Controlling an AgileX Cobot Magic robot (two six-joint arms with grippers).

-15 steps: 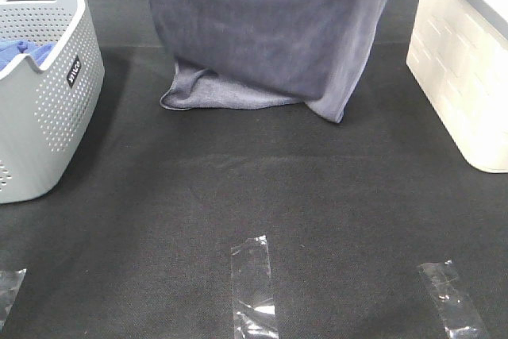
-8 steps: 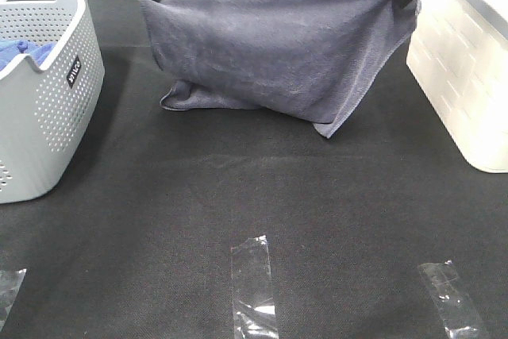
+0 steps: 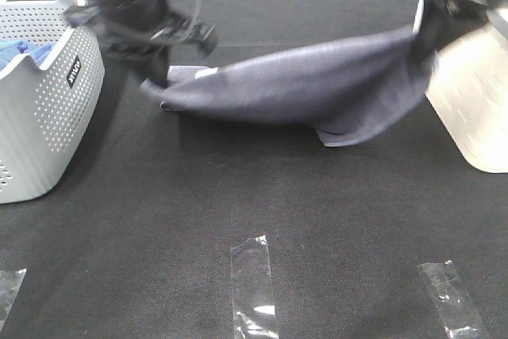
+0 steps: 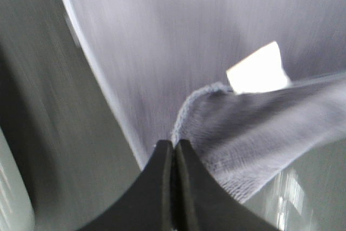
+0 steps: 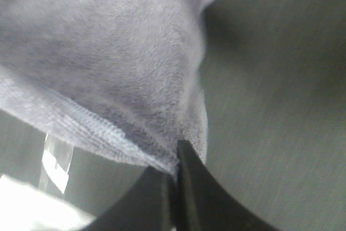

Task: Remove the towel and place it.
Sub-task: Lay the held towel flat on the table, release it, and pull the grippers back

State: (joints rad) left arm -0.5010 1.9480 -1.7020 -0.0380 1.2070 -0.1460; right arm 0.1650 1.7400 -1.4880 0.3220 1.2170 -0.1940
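The slate-grey towel [image 3: 309, 85] is stretched low across the back of the black table, its lower fold lying on the mat. My left gripper [image 3: 157, 77] is shut on the towel's left corner, well above the table beside the basket. My right gripper [image 3: 421, 41] is shut on the right corner, held a little higher next to the white box. In the left wrist view the closed left gripper [image 4: 174, 145] pinches the hemmed edge of the towel [image 4: 189, 36] near a white label [image 4: 258, 71]. In the right wrist view the closed right gripper [image 5: 175, 152] clamps the towel [image 5: 108, 52] at its corner.
A grey perforated basket [image 3: 48, 117] stands at the left with a bright blue cloth [image 3: 20, 49] inside. A white box [image 3: 476, 101] stands at the right edge. Clear tape strips [image 3: 254, 287] [image 3: 452, 299] are stuck on the mat near the front.
Both arms have come down into view, lowering the towel from a hanging sheet to a low sagging band. More of its lower edge now rests on the table.
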